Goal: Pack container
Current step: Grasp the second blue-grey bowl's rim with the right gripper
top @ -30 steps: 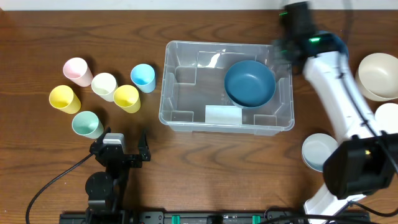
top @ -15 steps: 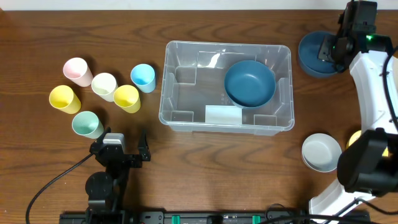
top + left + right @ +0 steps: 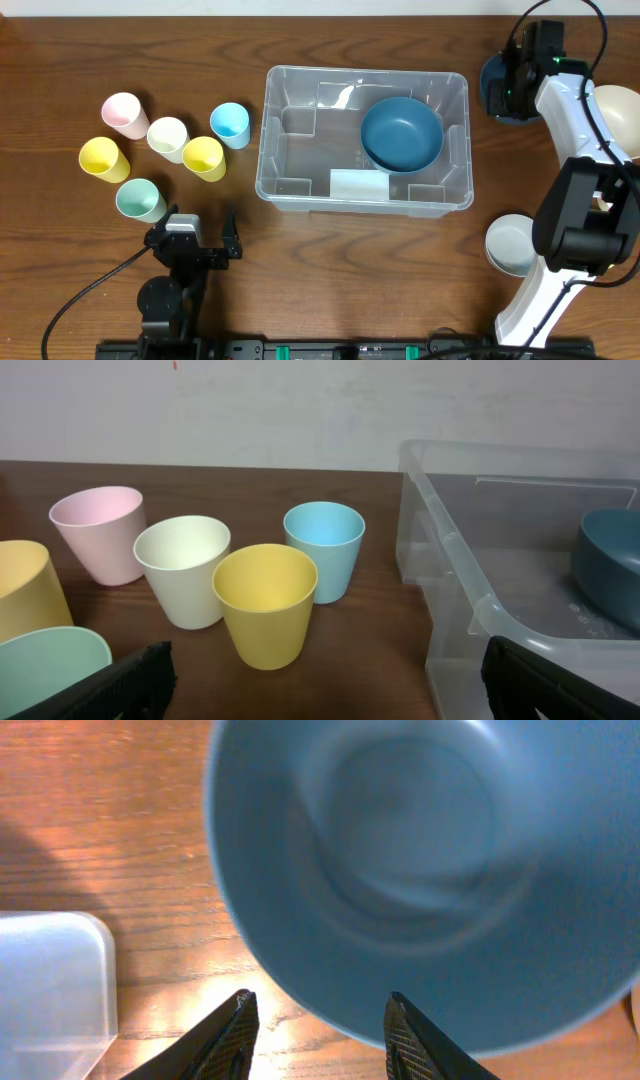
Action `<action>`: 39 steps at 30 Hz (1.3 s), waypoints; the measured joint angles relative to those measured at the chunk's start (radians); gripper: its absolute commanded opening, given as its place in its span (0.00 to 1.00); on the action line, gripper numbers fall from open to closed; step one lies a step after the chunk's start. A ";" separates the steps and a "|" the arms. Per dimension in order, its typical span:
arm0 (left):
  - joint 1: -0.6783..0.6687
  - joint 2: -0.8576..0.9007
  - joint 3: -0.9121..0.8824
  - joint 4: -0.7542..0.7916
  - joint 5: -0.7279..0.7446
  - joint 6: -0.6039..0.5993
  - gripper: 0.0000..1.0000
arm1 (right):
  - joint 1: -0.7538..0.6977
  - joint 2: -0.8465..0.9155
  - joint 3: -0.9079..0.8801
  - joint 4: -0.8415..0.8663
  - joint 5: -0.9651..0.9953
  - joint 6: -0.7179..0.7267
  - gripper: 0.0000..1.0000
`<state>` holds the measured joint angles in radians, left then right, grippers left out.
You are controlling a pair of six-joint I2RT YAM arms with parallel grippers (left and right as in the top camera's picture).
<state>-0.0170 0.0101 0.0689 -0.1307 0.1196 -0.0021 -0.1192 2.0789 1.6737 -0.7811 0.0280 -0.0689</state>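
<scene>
The clear container (image 3: 300, 140) stands mid-table with a dark blue bowl (image 3: 401, 133) inside its right half. Another blue bowl (image 3: 490, 100) sits on the table just beyond the container's far right corner. My right gripper (image 3: 512, 88) hovers over this bowl. In the right wrist view the bowl (image 3: 400, 870) fills the frame and my right gripper (image 3: 318, 1015) stands open, its fingers straddling the near rim without touching it. My left gripper (image 3: 200, 225) rests wide open at the table's front left with nothing between its fingers, and the left gripper (image 3: 330, 695) faces the cups.
Several pastel cups stand left of the container: pink (image 3: 124, 114), cream (image 3: 167, 137), blue (image 3: 230, 124), yellow (image 3: 204, 157), a second yellow (image 3: 103, 158), green (image 3: 139, 200). A cream bowl (image 3: 618, 112) and a grey-white bowl (image 3: 512, 246) lie at the right.
My right arm swung from above the container's far right corner to the blue bowl outside it, then lowered over it as its jaws narrowed. The left arm stayed still.
</scene>
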 measured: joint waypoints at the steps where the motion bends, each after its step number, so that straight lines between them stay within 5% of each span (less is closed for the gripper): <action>1: 0.000 0.000 0.000 0.000 0.000 0.000 0.98 | 0.000 0.000 0.000 0.003 -0.009 -0.014 0.43; 16: 0.000 0.000 0.000 0.000 0.000 0.000 0.98 | 0.000 0.020 0.000 0.022 -0.048 -0.095 0.42; 25: 0.000 0.000 0.000 0.000 0.000 0.000 0.98 | 0.000 0.066 0.000 0.044 -0.052 -0.104 0.29; 33: 0.000 0.000 0.000 0.000 0.000 0.000 0.98 | 0.000 0.066 0.000 0.057 -0.055 -0.113 0.04; 39: 0.000 0.000 0.000 0.000 0.000 0.000 0.98 | 0.000 0.066 0.000 0.071 -0.043 -0.112 0.01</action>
<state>-0.0170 0.0101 0.0689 -0.1310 0.1196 -0.0021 -0.1192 2.1448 1.6737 -0.7097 -0.0147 -0.1810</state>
